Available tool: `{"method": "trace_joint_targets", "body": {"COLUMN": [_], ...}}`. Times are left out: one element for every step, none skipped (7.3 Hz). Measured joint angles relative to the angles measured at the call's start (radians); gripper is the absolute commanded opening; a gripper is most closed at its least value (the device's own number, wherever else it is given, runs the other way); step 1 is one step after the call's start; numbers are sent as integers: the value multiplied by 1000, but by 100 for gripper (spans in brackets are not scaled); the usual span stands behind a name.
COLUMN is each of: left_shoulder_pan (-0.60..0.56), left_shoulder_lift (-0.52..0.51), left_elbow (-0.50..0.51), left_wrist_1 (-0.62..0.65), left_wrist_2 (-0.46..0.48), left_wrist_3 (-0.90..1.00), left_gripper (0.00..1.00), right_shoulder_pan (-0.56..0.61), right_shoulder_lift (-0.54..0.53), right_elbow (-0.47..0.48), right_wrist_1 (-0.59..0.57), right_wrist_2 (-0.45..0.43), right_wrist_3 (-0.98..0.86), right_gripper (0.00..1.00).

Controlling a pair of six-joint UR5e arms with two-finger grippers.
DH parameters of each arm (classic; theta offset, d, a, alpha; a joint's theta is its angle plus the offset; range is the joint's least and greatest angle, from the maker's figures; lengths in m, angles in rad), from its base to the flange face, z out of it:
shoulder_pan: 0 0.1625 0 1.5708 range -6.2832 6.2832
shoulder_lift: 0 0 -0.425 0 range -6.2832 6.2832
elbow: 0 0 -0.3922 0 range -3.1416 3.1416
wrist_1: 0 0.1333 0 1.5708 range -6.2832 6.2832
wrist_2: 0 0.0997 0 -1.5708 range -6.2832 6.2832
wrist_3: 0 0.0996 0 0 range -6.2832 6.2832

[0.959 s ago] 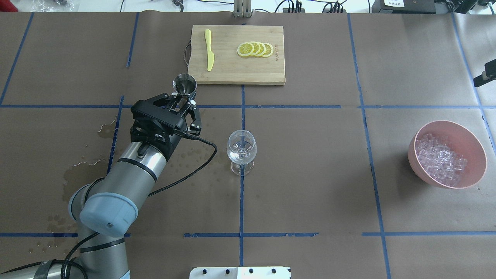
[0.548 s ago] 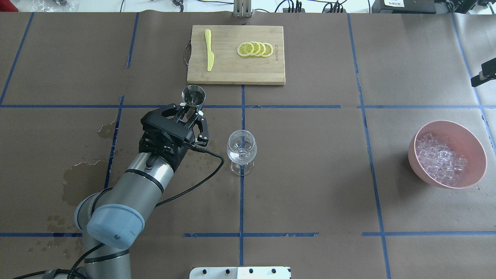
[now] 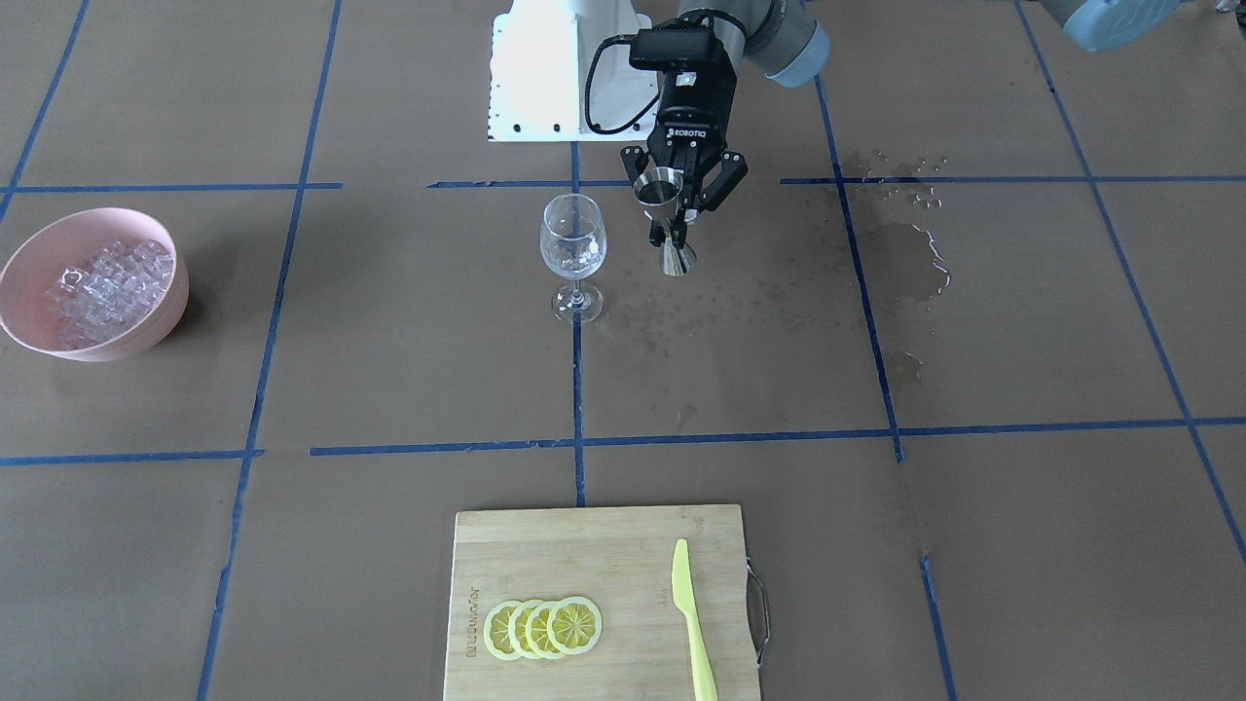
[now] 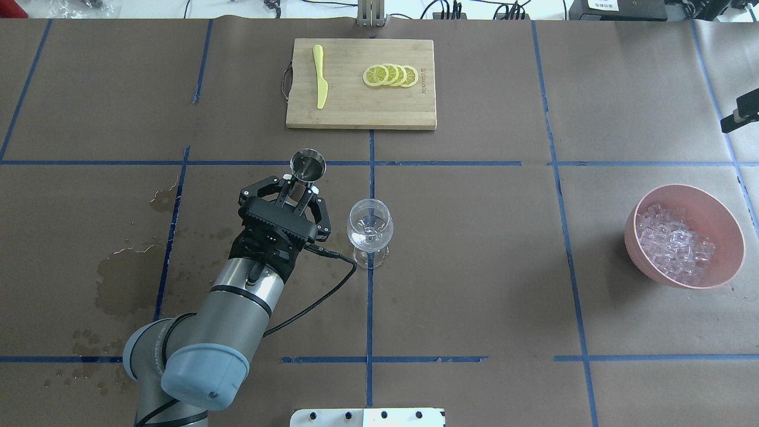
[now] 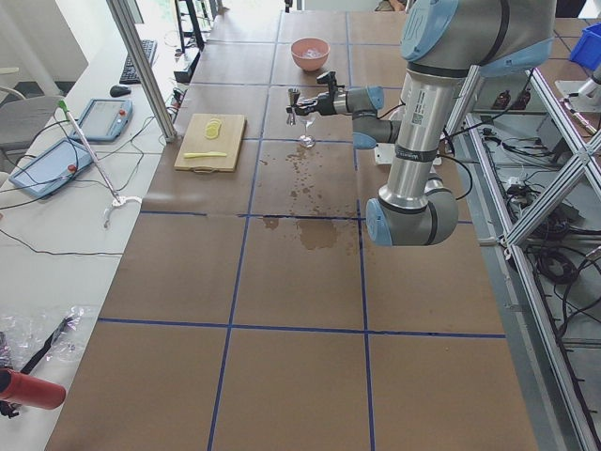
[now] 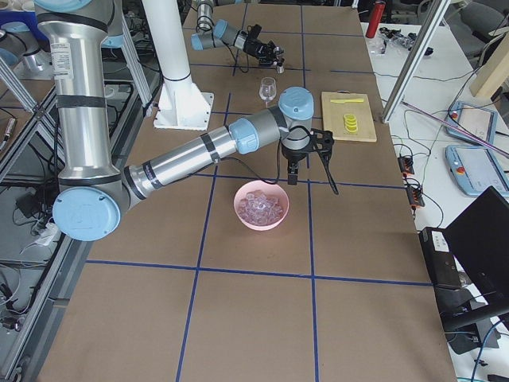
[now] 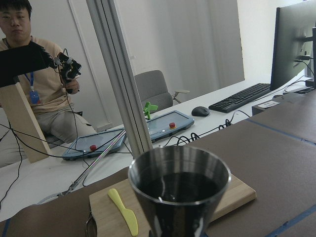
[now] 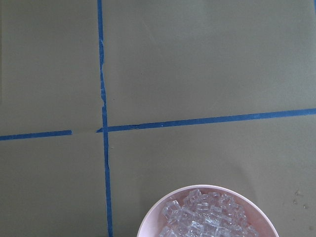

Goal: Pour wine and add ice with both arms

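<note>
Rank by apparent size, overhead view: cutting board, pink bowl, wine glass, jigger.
1. rectangular bamboo cutting board
2. round pink bowl
3. clear stemmed wine glass
4. small steel jigger, raised nearer the camera yet clearly smallest

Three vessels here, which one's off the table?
The steel jigger, held upright in the left gripper; the wine glass and the pink bowl both stand on the table.

One wine glass [image 4: 369, 222], one jigger [image 4: 307, 165], one knife [image 4: 320, 77], one board [image 4: 356, 112], four lemon slices [image 4: 391, 75], one bowl [image 4: 714, 216] (ice cubes [image 4: 673, 240] beyond counting)
</note>
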Motion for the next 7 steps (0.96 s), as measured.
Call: {"method": "trace_joint_targets", "body": {"left_shoulder_pan": [11,18,23,33,50,69,83], "left_shoulder_lift": [-2,-5,-11,-19,-28,-36,-41], "left_elbow": [3,3,3,6,10,15,24], "left_wrist_1": [6,8,10,11,12,12,13], "left_wrist_2": [10,14,24,47,80,112,133], "left_wrist_3": [3,30,81,134,196,248,286], "left_gripper": [0,0,0,0,0,0,0], "right_shoulder_pan": [0,0,0,0,0,0,0], "right_shoulder_lift": [0,0,0,0,0,0,0], "right_elbow": [0,-1,-1,0,0,0,1], "right_wrist_1": [0,0,0,0,0,1,1], "right_wrist_2": [0,-1,-1,-2,-2,-2,-5], "right_wrist_3": [0,0,0,-1,0,0,-1], "right_gripper": [100,100,100,100,100,100,100]}}
